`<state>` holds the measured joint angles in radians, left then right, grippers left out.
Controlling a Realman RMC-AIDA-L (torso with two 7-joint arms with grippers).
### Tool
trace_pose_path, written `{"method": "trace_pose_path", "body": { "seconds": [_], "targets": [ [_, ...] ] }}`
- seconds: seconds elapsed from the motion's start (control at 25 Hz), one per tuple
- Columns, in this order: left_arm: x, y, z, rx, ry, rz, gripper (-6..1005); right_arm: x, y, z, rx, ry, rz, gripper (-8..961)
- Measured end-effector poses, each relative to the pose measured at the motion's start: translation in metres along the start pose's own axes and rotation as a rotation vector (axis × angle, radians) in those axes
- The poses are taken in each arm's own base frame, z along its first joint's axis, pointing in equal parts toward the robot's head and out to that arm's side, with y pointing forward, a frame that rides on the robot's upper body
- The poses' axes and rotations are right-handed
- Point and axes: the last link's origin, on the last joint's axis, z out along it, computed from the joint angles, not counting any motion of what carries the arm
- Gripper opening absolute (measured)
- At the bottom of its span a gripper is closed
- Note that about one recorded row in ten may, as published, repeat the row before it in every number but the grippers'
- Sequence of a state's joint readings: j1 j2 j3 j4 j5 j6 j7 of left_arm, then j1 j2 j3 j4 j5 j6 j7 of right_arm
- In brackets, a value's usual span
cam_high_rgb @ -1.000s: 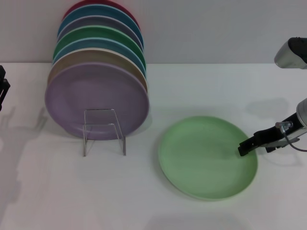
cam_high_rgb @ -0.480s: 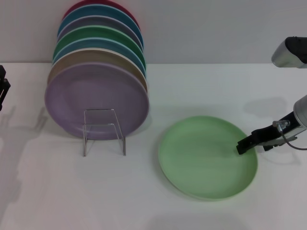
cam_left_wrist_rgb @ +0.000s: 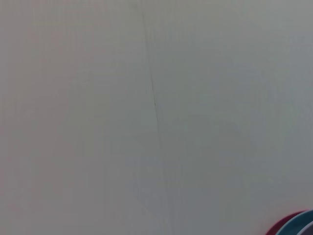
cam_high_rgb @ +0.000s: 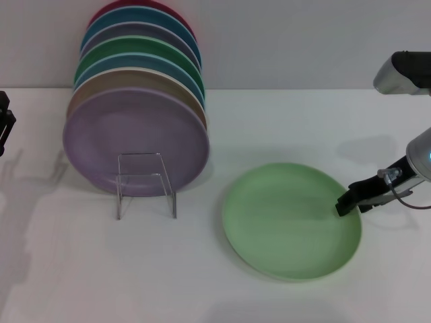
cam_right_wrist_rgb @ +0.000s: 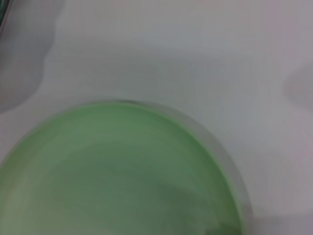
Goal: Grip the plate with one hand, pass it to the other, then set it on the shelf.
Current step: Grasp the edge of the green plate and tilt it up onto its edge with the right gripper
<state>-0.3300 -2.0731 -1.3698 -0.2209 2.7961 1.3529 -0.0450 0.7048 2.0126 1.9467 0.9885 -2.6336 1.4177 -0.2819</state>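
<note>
Plate (cam_high_rgb: 289, 219) lies flat on the counter (cam_high_rgb: 202, 269). We see the right tool (cam_high_rgb: 345, 205) at its right rim. We cannot tell if it pinches.

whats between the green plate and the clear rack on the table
Nothing: in the head view, only bare white table lies between the light green plate and the clear rack.
</note>
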Motion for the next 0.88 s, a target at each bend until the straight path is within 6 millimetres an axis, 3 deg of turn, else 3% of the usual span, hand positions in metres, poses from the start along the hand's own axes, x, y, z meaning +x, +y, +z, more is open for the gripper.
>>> {"method": "trace_pose_path", "body": {
  "seconds": [0.16, 0.88],
  "targets": [
    [-0.0001, 0.0004, 0.0, -0.002, -0.001, -0.001, 796, -0.0015, 0.0005, -0.0006, 0.002, -0.002, -0.005, 444],
    [0.0004, 0.0007, 0.0007, -0.004, 0.002, 0.006, 793, 0.0033, 0.0036, 0.0072, 0.009, 0.037, -0.023, 399]
  ]
}}
